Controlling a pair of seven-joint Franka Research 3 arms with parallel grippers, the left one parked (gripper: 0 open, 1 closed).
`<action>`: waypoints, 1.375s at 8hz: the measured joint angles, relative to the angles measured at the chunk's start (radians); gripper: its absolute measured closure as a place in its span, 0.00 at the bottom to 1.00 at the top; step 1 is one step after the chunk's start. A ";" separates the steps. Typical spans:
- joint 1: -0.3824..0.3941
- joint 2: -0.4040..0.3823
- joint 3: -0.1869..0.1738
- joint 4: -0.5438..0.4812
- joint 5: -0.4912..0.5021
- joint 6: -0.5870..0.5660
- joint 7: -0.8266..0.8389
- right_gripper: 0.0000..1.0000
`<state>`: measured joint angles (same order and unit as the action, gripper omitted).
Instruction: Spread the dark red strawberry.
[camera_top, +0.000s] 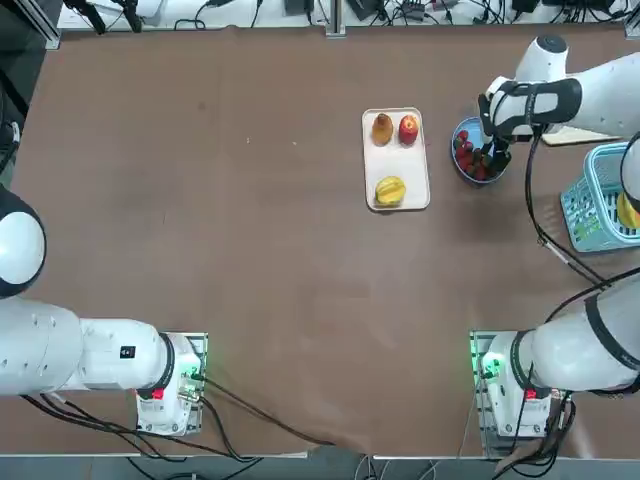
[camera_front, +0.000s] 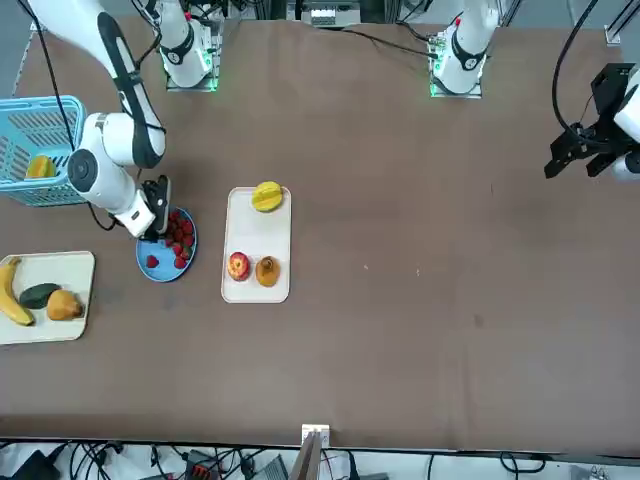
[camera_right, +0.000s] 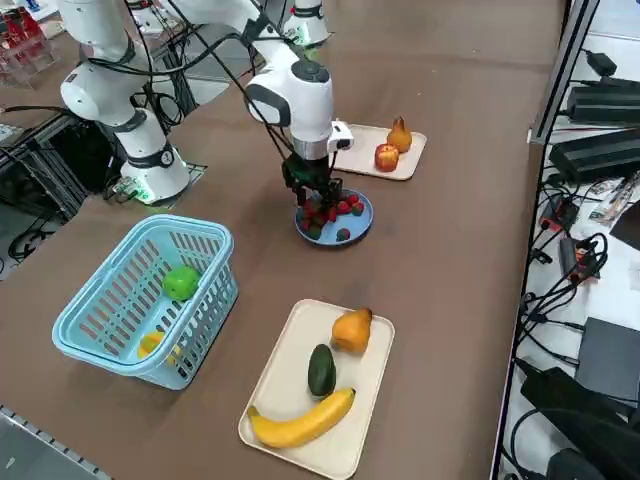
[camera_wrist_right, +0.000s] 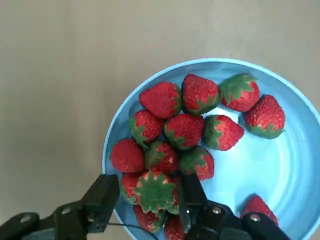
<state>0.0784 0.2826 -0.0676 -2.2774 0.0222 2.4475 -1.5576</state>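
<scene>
Red strawberries (camera_wrist_right: 200, 120) sit heaped in a blue plate (camera_wrist_right: 280, 165) on the desk (camera_top: 250, 250), just beside the cream tray (camera_top: 397, 160) w/ three fruits. Right gripper (camera_wrist_right: 150, 197) is down in the plate at the pile's edge, fingers (camera_wrist_right: 102, 200) either side of one strawberry (camera_wrist_right: 154, 191) seen calyx-up; small gaps show on both sides in the wrist view, so it brackets the berry w/o a firm hold yet, jaws partway apart. That berry lies against its neighbours, near the plate rim. Risks, as a judgement: pinch lands off-centre and the berry squirts out or rolls; fingers catch an adjacent berry too and drag two; a finger snags the rim and tips or slides the plate. Colours look alike, so which berry is darkest can't be told for sure.
</scene>
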 joint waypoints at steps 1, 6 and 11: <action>0.000 0.000 0.000 0.000 0.000 0.002 0.000 0.29; -0.003 0.001 0.000 0.000 0.000 0.017 0.000 0.59; -0.003 -0.048 0.000 0.044 0.000 -0.056 0.000 0.61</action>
<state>0.0758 0.2345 -0.0676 -2.2337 0.0221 2.3912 -1.5575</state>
